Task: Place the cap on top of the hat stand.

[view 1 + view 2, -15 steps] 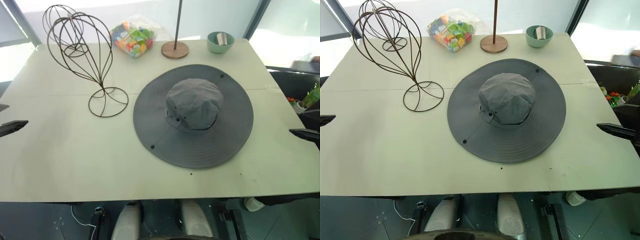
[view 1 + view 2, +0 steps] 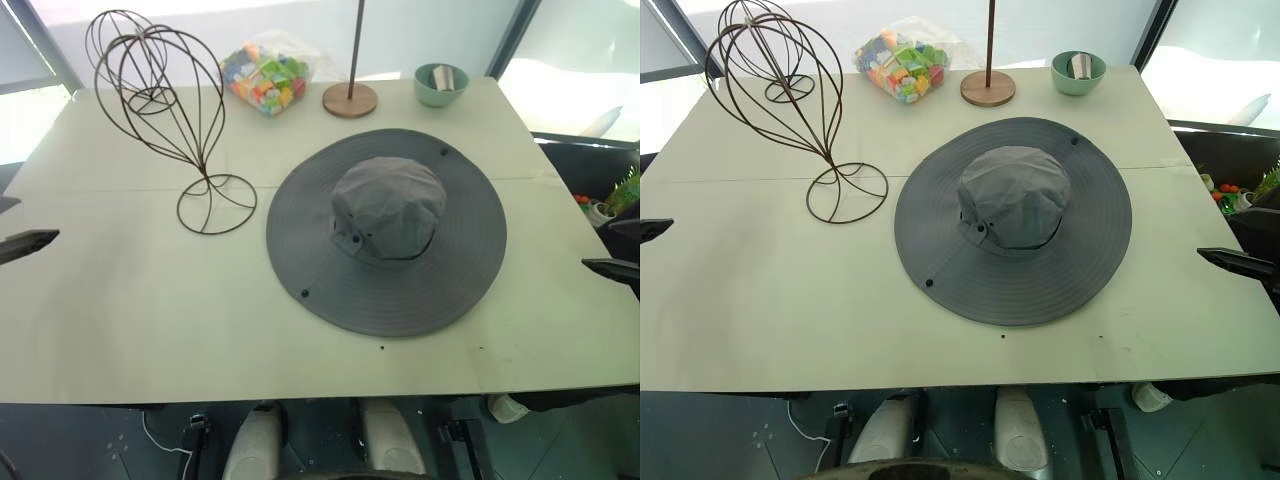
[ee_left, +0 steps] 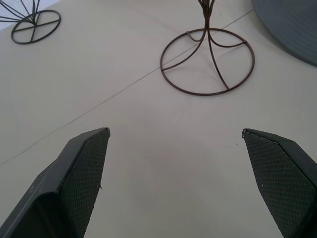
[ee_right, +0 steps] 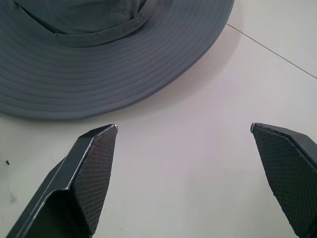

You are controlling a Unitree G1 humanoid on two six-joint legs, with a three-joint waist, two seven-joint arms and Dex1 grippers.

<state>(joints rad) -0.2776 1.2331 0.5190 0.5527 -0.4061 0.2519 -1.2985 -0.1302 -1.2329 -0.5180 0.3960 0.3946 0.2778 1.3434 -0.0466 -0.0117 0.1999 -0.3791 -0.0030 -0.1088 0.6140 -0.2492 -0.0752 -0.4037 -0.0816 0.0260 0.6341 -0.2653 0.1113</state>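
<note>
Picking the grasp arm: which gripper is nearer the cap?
Right. The right gripper sits open just off the cap brim; the left gripper is open beyond the hat stand.

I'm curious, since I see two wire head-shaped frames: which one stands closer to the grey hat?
The larger-looking hat stand, whose round wire base sits just beside the cap's brim. The twin wire frame stands behind it, near the table's far corner.
</note>
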